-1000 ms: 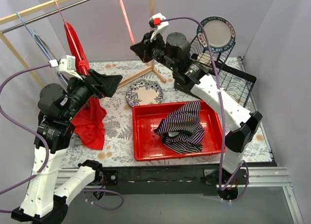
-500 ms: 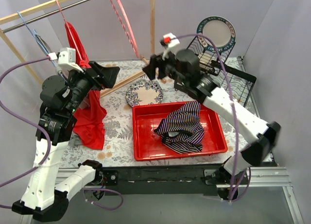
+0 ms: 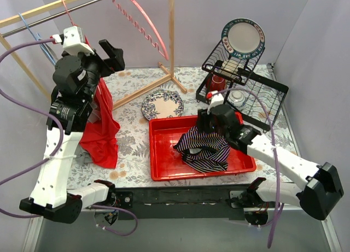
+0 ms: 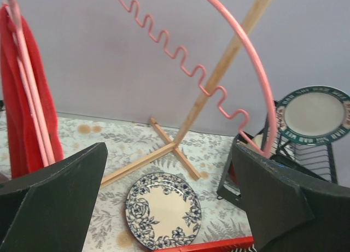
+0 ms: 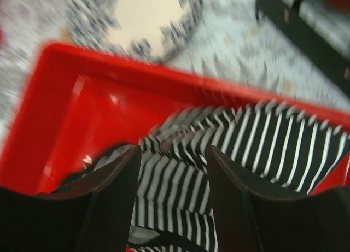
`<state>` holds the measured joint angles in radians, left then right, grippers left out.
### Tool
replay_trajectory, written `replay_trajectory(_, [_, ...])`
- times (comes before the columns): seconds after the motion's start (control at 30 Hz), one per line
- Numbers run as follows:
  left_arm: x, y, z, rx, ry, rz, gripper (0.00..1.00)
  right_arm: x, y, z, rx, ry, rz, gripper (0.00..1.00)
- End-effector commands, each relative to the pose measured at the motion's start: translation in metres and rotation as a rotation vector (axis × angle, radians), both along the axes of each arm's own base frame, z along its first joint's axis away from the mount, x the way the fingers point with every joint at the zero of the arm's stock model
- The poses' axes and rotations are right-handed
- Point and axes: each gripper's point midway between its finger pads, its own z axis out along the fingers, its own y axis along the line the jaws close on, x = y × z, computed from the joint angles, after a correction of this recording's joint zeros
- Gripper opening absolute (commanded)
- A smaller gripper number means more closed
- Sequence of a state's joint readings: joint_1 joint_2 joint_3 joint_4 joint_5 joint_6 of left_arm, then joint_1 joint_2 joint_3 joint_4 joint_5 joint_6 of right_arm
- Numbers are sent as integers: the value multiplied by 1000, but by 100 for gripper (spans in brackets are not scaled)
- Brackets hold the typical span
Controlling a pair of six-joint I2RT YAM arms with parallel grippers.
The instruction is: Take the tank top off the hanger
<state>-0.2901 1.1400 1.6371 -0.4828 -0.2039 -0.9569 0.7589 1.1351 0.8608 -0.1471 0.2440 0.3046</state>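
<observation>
Moved since: the right arm has swung down from the pink hanger (image 4: 257,68) to the tray (image 3: 164,170). Its jaws, pressed together up at the hanger a second ago, have parted. The left arm has lifted toward the rail (image 3: 54,12).
Right jaws: spread and low over the striped top (image 3: 205,145). The wrist view is blurred, but cloth shows in the gap below the jaws and nothing looks pinched.
Left jaws: spread wide and empty, held high just beside the red garment (image 3: 101,132) and facing the pink hanger.
Striped top: crumpled in the red tray on the counter (image 3: 131,142), touching no hanger.
Pink hanger: bare, up by the rail and tilted; its hook is cut off by the frame edge.
Red garment: draped from its own thin hanger at the rail's left end, with its hem down on the counter.
Done: judging by how things lie, the striped top is off its hanger and dropped in the tray, and the hanger has been let go.
Left: for the striped top, probably a little more handling in the tray before drawing the right arm back. If the red garment counts as well, it has not been touched, and the left jaws are the nearer pair.
Around: a patterned plate (image 3: 162,104) lies just behind the tray, and a dish rack (image 3: 262,93) stands at the far right.
</observation>
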Motion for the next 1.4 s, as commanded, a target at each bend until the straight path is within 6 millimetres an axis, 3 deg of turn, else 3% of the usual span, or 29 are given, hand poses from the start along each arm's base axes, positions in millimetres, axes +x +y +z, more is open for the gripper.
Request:
replay_trajectory(0.0, [8,18,6,31,27,103,98,-5,-18,-57,-28,79,-78,58])
replay_trajectory(0.03, [10,20,7,30,29,115,98,-12,-24,-77,-52,118,-87,57])
replay_trajectory(0.13, [20,27,12,33,37,165,97,-26,-32,-98,-46,168,-101,56])
replay_trajectory(0.33, [24,60,23,82,20,345,94,-35,-47,-92,-56,177,-142,54])
replay_trajectory(0.47, [26,71,27,123,18,406,92,-30,-41,-48,-13,115,-115,54])
replay_trajectory(0.53, [30,74,24,144,29,425,88,-31,-37,-29,14,93,-87,61])
replay_trajectory(0.67, [41,79,8,156,68,434,75,-34,-34,10,60,46,-55,76])
replay_trajectory(0.8, [52,80,-12,170,121,435,65,-40,-29,43,131,-4,-8,79])
replay_trajectory(0.83, [53,80,-14,171,124,435,59,-42,-30,50,148,-18,-2,79])
replay_trajectory(0.9, [54,80,-18,173,126,434,53,-45,-29,59,169,-36,12,79])
replay_trajectory(1.07, [57,71,-5,172,77,380,21,-51,-30,76,215,-74,35,79])
replay_trajectory(1.27, [56,65,20,179,8,338,0,-55,-26,94,256,-104,69,79])
replay_trajectory(1.37, [57,62,27,184,0,322,0,-57,-23,109,283,-133,89,79])
